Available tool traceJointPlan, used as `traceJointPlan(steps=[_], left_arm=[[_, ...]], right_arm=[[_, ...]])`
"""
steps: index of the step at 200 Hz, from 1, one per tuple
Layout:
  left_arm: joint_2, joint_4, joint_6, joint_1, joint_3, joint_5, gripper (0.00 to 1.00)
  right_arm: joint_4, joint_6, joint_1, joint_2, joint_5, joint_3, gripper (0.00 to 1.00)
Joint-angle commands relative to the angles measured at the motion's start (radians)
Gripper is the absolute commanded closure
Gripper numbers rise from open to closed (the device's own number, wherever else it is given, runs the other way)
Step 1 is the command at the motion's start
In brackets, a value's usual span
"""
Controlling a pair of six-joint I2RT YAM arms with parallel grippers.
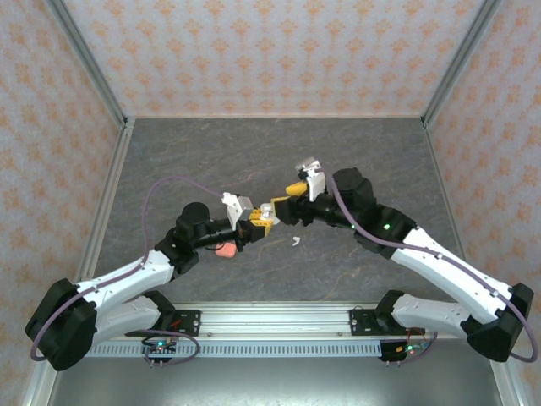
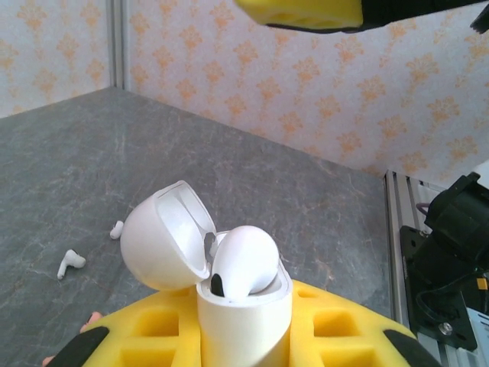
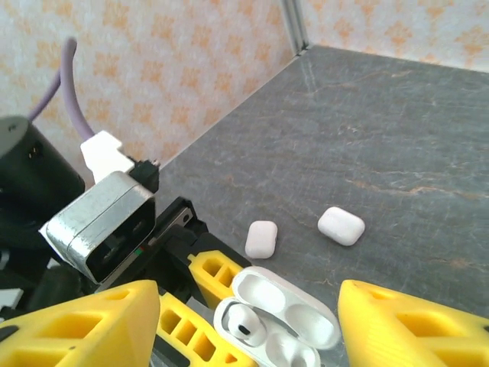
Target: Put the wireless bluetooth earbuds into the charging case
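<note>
The left jaws clamp an open white charging case [image 2: 246, 325] with one earbud [image 2: 246, 260] seated inside.

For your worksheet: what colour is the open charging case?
White: the open charging case shows best in the left wrist view.

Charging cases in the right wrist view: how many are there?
3. One open case sits in the left gripper, an earbud inside. Two closed cases lie side by side on the table beyond it. More may be hidden.
</note>
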Motion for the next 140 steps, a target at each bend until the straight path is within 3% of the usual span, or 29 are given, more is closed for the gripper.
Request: traceJointPlan(steps=[1,26,52,80,140], left_arm=[[-0.041,0.095,0.004,-0.009,-0.018,-0.046,1.0],[-0.083,0.14,0.011,-0.009,-0.049,-0.128,1.0],[-0.154,0.173,0.019,-0.009,-0.089,-0.197,1.0],[-0.248,0.167,0.026,-0.009,-0.114,-0.216,1.0],[-0.344,0.117,0.027,-0.009,-0.122,-0.224,1.0]], right_arm=[[-0.118,0.053,-0.031,-0.019,0.043,0.039,0.35],[-0.21,0.092,-0.075,-0.019,0.112,0.032,0.36],[-0.235,0.156,-0.116,-0.005,0.106,-0.022,0.4],[-0.252,0.212,-0.124,0.038,0.116,-0.075,0.47],[-0.178,0.328,-0.124,0.288,0.085,-0.185,0.55]])
